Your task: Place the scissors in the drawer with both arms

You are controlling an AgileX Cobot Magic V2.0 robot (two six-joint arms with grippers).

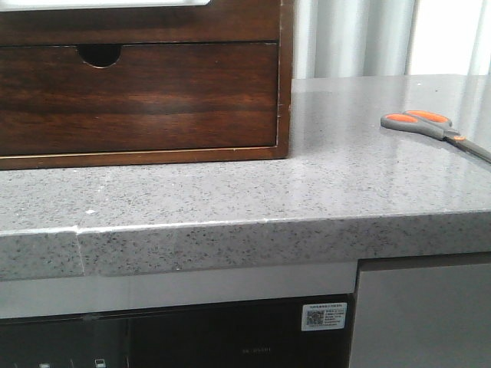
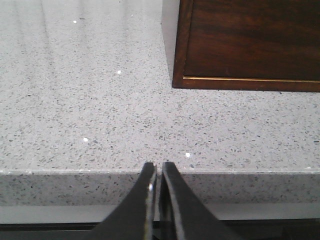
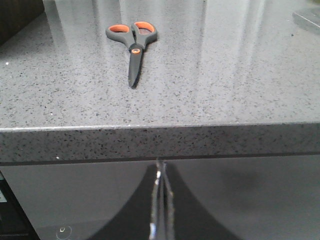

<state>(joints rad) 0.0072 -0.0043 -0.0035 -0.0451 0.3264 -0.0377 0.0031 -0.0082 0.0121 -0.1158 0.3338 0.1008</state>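
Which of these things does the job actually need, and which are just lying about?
Needed: scissors, notched drawer, left end effector, right end effector.
Just there: countertop, code sticker.

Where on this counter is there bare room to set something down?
Bare stone lies between the wooden drawer cabinet and the scissors, and along the counter's front edge. The left is taken up by the cabinet; the scissors occupy the far right.

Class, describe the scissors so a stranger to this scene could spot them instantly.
Start at the grey speckled countertop and look right, away from the dark wooden drawer cabinet. The scissors lie flat there, alone, blades closed. Orange-lined grey handles set them apart from everything around.
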